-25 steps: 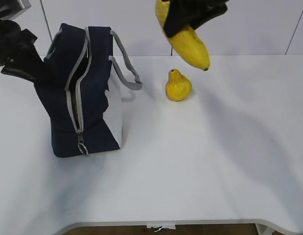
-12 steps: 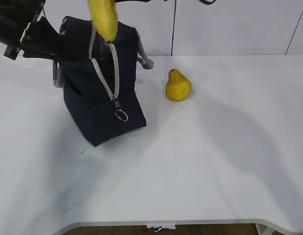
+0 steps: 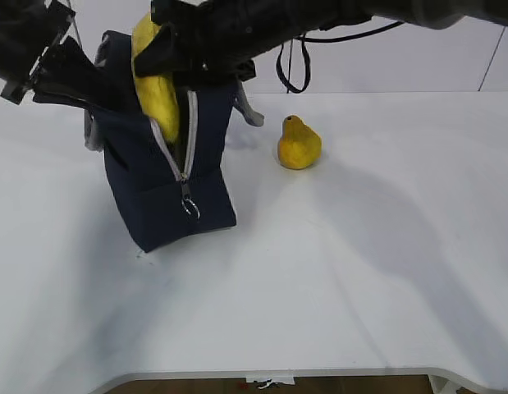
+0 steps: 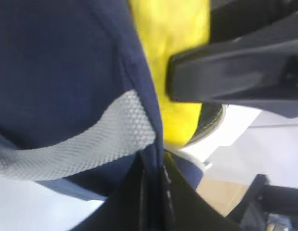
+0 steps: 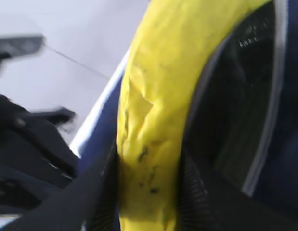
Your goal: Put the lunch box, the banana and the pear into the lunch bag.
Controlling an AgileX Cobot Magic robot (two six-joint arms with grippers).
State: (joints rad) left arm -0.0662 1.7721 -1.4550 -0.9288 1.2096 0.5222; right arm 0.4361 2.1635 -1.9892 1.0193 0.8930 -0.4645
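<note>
Left fingers [image 4: 151,192]: pressed together on the rim fabric of the lunch bag, at the far left, holding the mouth apart.
Lunch bag [image 3: 155,189]: navy, tilted on the tabletop [image 3: 336,279], zipper undone, opening facing up.
Banana [image 3: 159,90]: long axis near upright, lower tip already inside the bag's opening, upper part above the rim.
Right fingers [image 5: 139,192]: clamped on the banana, reaching across from the right; nearer arm for the drop, strongly tilted.
Pear [image 3: 299,144]: upright on the tabletop, right of the bag, apart from it.
Lunch box: not visible.
</note>
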